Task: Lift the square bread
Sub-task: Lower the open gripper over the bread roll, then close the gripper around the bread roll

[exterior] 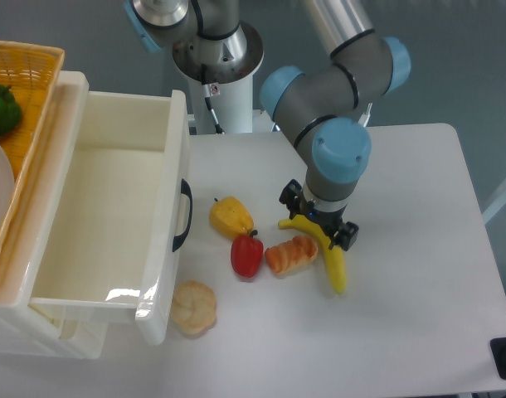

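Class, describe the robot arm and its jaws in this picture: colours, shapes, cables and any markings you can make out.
The arm is built of thick silver-grey cylindrical tubes joined by rounded joints with light blue end caps. Its base is a grey round flange on a white column, with a thin cable and a small red mark beneath. The gripper is a compact black block; its jaws are too hidden to describe. No lettering is legible.

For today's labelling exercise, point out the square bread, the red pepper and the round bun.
square bread [291,254], fixed camera view, middle of its striped top.
red pepper [246,255], fixed camera view, centre of its red body.
round bun [193,308], fixed camera view, middle of its pale top.
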`<state>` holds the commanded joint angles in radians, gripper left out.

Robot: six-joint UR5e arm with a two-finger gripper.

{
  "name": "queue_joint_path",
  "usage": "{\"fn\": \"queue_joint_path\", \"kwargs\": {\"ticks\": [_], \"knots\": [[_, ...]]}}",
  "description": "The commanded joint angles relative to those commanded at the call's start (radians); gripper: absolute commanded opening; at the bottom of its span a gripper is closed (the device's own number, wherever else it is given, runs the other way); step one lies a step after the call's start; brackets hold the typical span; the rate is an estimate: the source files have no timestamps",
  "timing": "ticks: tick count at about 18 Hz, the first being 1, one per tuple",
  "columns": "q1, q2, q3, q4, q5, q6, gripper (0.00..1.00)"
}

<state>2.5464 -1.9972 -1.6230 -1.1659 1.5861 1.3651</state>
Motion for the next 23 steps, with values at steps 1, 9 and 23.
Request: {"fn": "queue_joint_path", "kwargs": {"ticks": [1, 9, 23], "knots": [[-0.009, -0.012, 0.0, 0.014, 0.0, 0.008, 1.0], [-0.031, -0.057, -0.017, 0.043, -0.002, 0.009, 1.0], [-0.054, -0.057, -0.081, 0.117, -0.009, -0.003, 1.0]]}}
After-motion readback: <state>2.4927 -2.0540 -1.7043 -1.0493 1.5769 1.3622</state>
